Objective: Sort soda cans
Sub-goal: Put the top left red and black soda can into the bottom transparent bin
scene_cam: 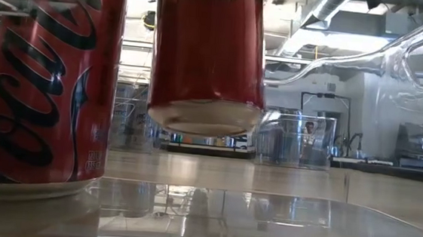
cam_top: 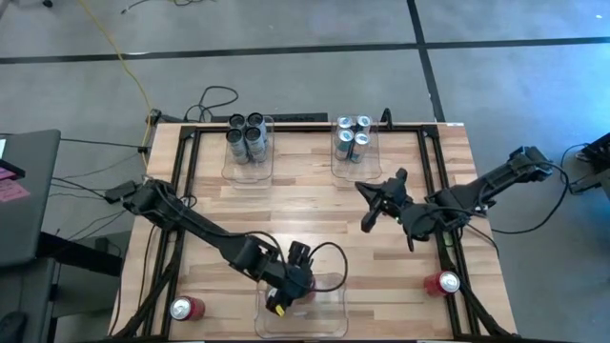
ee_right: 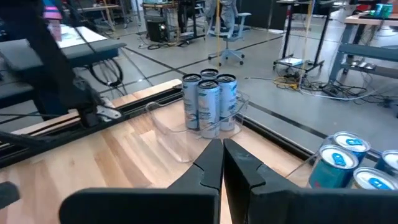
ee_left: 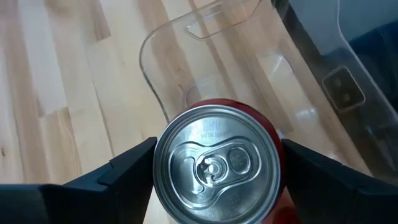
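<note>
A: Where is the left arm in the overhead picture?

B: It reaches from the left edge of the frame diagonally down toward the bottom centre. Its left claw hangs over a clear bin at the tabletop's bottom edge.

A: What is the claw doing?

B: Its fingers are spread wide and clamp a red can from both sides. The wrist camera looks straight down on the can's silver top. In the level view the can's base hangs clear of the bin floor, beside a second red can standing at the left of that frame, probably inside the same bin, though the close view makes that hard to confirm.

A: And the right arm?

B: It enters from the right edge and bends toward the middle of the frame. The right claw is pressed together, holding nothing, above bare wood right of centre.

A: Where are the other cans?

B: Dark grey cans stand clustered in a bin at upper centre-left. Silver and blue cans fill a bin at upper centre-right. One red can lies at lower left, another red can at lower right.
</note>
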Available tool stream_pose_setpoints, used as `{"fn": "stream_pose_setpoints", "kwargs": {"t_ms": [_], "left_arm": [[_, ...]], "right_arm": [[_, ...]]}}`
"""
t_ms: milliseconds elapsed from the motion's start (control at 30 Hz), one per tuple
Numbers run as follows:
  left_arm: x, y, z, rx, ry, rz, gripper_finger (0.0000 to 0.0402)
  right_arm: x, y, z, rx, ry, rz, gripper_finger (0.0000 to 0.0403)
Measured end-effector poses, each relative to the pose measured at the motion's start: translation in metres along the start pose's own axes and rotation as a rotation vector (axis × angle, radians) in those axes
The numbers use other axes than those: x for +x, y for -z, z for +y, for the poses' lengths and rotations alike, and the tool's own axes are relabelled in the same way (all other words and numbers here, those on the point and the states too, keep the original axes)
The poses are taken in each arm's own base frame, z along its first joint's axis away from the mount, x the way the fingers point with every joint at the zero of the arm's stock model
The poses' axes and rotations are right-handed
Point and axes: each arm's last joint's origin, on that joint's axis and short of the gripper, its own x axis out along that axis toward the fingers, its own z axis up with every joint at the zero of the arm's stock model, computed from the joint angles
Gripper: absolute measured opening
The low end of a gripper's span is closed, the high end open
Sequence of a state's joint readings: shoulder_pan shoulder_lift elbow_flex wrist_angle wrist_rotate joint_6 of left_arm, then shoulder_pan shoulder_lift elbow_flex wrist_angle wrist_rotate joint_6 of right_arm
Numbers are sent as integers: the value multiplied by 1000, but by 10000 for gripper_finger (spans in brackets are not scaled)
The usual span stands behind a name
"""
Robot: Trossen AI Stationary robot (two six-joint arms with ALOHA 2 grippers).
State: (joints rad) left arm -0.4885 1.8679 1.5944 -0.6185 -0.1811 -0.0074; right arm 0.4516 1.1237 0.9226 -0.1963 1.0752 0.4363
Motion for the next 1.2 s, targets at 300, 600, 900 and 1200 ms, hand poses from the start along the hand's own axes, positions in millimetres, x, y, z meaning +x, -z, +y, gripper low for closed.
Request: {"fn": "stream_pose_setpoints", "kwargs": {"t_ms": [300, 600, 900, 1200], "left_arm": [[0, 0, 2, -114, -5, 0, 308], [8, 12, -3, -81, 8, 43, 310], [10, 13, -6, -71, 20, 26, 311], [10, 13, -8, -23, 74, 26, 329]], "right_arm": [[9, -1, -6, 1, 49, 1, 32], [9, 0, -7, -13, 50, 9, 32], [9, 0, -7, -18, 50, 12, 32], [9, 1, -7, -22, 51, 14, 32]]}}
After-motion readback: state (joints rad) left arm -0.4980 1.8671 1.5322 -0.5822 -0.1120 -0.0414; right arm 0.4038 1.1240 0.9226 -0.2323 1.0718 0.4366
